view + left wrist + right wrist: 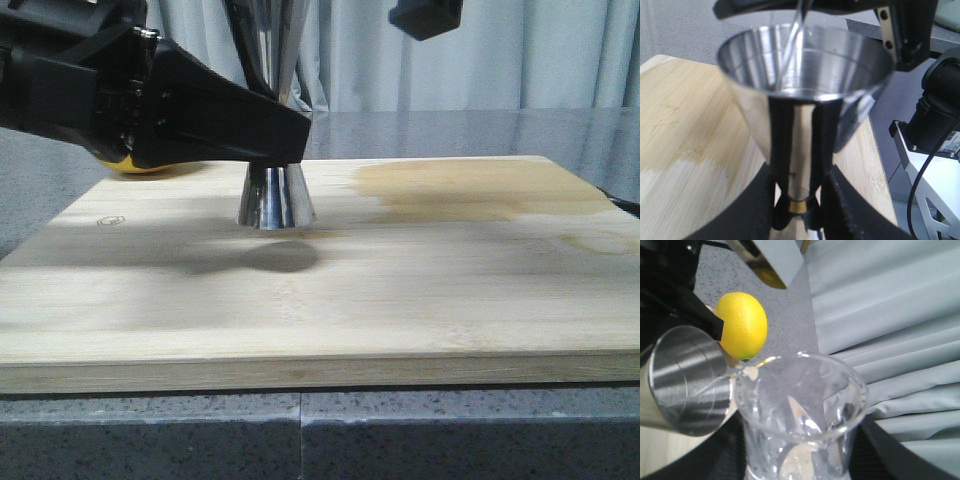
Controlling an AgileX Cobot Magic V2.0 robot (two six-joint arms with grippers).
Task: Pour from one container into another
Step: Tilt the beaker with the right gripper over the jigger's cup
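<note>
Left gripper (797,200) is clamped on the jigger (805,95) at its waist, centre frame, while my right gripper (795,460) pinches the beaker (800,415) low on its slick, fragile glass, lip tipped over the jigger's rim.

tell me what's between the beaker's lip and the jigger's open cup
Nothing solid: in the right wrist view the glass beaker tips its lip at the rim of the steel jigger. In the left wrist view only a thin clear stream runs down into the cup.
</note>
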